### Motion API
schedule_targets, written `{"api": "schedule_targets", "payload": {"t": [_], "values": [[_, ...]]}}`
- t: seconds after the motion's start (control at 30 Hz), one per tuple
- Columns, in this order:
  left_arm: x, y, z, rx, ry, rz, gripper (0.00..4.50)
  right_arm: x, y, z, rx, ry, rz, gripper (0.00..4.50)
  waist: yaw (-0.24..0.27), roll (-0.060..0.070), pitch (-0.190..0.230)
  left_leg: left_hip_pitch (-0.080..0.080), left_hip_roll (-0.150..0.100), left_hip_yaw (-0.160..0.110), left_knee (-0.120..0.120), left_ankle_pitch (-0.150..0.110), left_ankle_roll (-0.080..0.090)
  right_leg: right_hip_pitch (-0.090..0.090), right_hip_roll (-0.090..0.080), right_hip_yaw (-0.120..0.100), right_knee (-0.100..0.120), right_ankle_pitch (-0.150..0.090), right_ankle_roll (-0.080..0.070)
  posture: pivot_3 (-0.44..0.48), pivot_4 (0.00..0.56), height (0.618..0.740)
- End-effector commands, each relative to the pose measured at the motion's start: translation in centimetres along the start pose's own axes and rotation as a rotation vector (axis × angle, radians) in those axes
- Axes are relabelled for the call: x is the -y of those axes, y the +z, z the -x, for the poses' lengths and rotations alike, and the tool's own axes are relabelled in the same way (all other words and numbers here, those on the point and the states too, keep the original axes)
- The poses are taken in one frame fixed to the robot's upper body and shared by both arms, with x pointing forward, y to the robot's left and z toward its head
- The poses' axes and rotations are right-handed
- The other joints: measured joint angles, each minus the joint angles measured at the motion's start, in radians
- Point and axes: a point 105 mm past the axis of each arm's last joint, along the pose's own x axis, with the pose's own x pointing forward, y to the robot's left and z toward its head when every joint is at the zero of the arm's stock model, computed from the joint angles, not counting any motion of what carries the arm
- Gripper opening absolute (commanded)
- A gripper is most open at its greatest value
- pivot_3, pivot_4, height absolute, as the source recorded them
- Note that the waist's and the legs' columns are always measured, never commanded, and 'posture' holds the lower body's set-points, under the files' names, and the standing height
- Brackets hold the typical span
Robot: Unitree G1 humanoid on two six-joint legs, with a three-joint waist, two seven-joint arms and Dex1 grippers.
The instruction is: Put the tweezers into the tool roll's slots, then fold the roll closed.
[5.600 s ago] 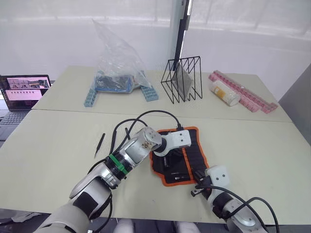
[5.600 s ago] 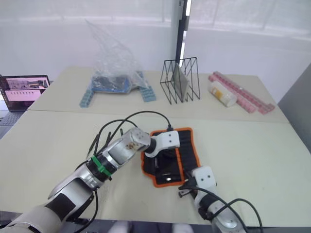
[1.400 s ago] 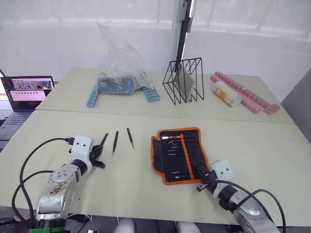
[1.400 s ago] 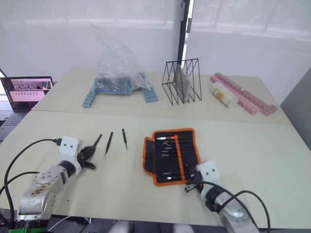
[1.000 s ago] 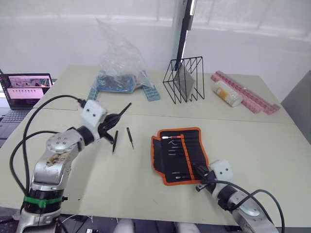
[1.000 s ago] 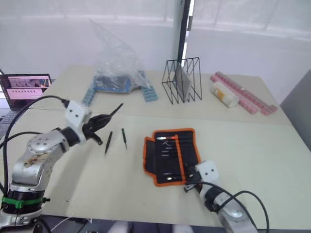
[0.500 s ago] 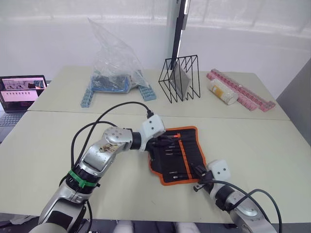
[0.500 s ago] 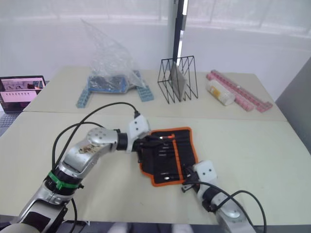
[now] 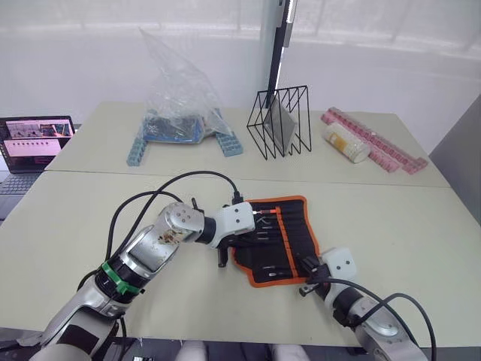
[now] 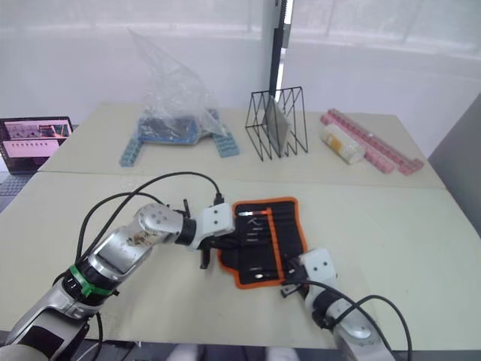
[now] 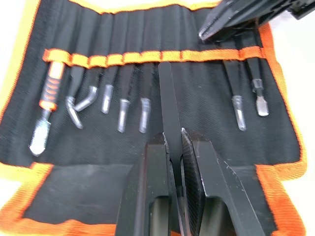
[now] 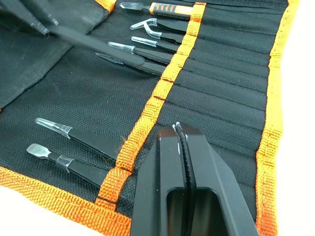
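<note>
left wrist view puts it plainest: the left gripper (image 11: 173,142) has its two black fingers pinched on a slim black tweezer (image 11: 168,96), whose point aims at the orange band running across the tool roll (image 11: 206,103). several tools already sit tucked in the slots (image 11: 147,56), some with clear caps on their tips, and there looks to be an empty stretch of pockets right where the held tweezer is heading.

from where the head cameras look, the roll (image 9: 293,226) lies open and flat on the pale table (image 9: 391,218), and the left arm reaches across with its gripper (image 9: 248,226) at the roll's left edge. the right gripper (image 12: 182,142) has its fingers pressed together with nothing between them, resting on the near edge of the roll, seemingly pinning the fabric down.

so this looks like the loading step, midway through: one more tweezer about to go in, and the folding not begun. the next move would call for lining the tip up with a free slot and sliding it under the orange band without snagging the neighbours; the right gripper holding the cloth should help keep the roll from skating. further back stand a clear plastic bag (image 9: 176,83), a black wire rack (image 9: 282,120) and a laptop (image 9: 34,143).
</note>
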Motion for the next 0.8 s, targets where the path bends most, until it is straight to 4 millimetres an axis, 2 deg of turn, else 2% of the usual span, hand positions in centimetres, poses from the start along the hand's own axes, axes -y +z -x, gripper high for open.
{"api": "schedule_targets", "payload": {"t": [0.03,0.33,0.8], "values": [[0.1,0.4,0.1,-0.044,-0.021,-0.055,0.02,-1.2,0.0,0.7,-0.001,0.017,-0.017,0.00,0.000,0.000,0.000,0.000,0.000,0.000,0.000,0.000,0.000,0.000,0.000,0.000,0.000,0.000,0.000,0.000,0.150,0.718],[-0.2,0.0,-0.4,-0.096,-0.035,-0.085,0.02,-1.9,-0.5,1.3,-0.022,0.004,-0.035,0.00,0.000,0.000,0.000,0.000,0.000,0.000,0.000,0.000,0.000,0.000,0.000,0.000,0.000,0.000,0.000,0.000,0.150,0.718],[-0.9,1.1,-2.2,-0.095,-0.051,-0.141,0.02,-2.4,-1.6,1.8,-0.064,-0.004,-0.031,0.00,0.003,0.000,0.000,0.000,0.000,0.000,0.000,0.000,0.000,0.000,0.000,0.000,0.000,0.000,0.000,0.000,0.150,0.718]]}}
